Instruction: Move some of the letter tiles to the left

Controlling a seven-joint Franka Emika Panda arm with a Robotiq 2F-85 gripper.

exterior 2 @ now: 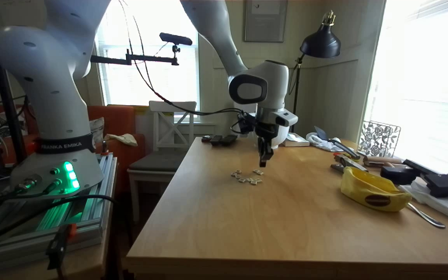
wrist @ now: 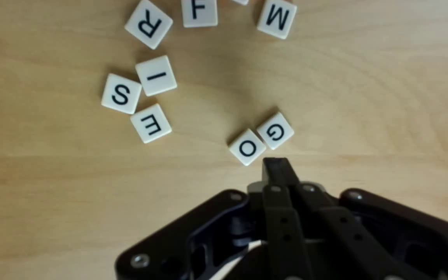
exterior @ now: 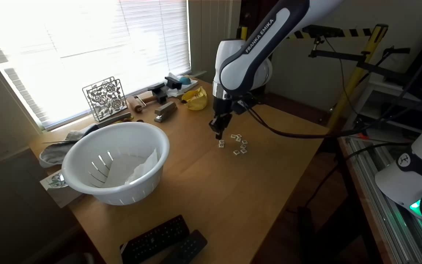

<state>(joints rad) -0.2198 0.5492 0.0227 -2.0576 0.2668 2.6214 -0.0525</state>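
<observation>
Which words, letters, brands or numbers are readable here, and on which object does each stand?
"FRANKA EMIKA": robot arm, robot base
"R": tile
"M": tile
"I": tile
"S": tile
"E": tile
"G": tile
"O": tile
Probably "F", cut off: tile
Out of frame: letter on another tile
Too small: markings on remotes
Blurred: dark label on yellow object
Numbers: none readable
</observation>
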